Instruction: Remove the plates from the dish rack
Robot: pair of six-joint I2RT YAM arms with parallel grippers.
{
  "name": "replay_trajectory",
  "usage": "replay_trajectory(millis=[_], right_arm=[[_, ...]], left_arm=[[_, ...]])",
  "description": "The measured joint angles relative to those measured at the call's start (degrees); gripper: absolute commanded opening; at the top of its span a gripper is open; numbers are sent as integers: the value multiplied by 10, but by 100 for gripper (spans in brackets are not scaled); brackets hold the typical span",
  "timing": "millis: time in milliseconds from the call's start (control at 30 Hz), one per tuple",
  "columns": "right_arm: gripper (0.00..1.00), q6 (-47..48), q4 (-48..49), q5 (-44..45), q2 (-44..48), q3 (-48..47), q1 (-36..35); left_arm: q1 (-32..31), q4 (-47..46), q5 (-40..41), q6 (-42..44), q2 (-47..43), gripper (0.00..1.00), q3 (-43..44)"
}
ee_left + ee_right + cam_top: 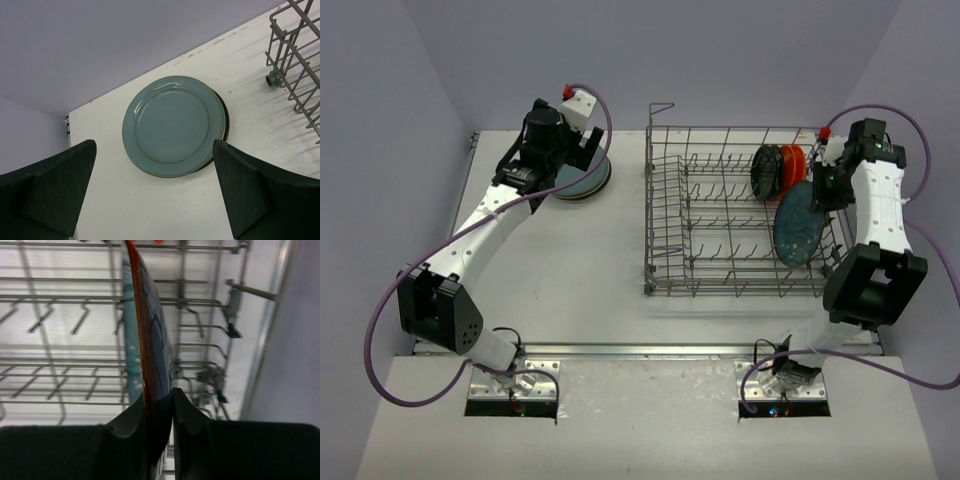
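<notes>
The grey wire dish rack [665, 215] stands on the right half of the table. At its right end stand a small black plate [767, 170], a small orange-red plate [791, 160] and a large red-and-teal patterned plate [798, 222]. My right gripper [160, 400] is shut on the rim of the patterned plate [149, 340], seen edge-on among the rack wires [60, 297]. A teal plate [172, 125] lies flat on the table on top of a darker plate [226, 120]. My left gripper [154, 146] hovers above them, open and holding nothing.
The rack's corner [295, 60] lies just right of the plate stack [585, 182]. Purple walls close in the table at the back and on both sides. A raised wire loop [661, 108] stands at the rack's far left corner. The right arm [880, 215] hangs over the rack's right rim.
</notes>
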State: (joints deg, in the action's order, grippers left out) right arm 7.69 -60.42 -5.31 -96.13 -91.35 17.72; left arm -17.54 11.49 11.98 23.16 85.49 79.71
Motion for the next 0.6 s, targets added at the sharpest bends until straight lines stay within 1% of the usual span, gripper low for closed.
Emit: replay_trajectory(millis=[33, 67, 167, 367, 500, 600], right_arm=[[4, 11, -1, 10, -3, -3, 0], [0, 17, -3, 16, -7, -8, 1], [0, 26, -15, 36, -18, -33, 1], [0, 36, -73, 14, -20, -88, 1], [0, 31, -102, 7, -16, -162, 6], [0, 28, -89, -24, 11, -212, 8]], left_arm=[[0, 0, 1, 1, 0, 100, -1], [0, 0, 1, 1, 0, 100, -2], [0, 1, 4, 1, 0, 100, -6], [0, 3, 4, -6, 0, 100, -7], [0, 5, 0, -12, 4, 100, 1], [0, 8, -13, -21, 11, 100, 19]])
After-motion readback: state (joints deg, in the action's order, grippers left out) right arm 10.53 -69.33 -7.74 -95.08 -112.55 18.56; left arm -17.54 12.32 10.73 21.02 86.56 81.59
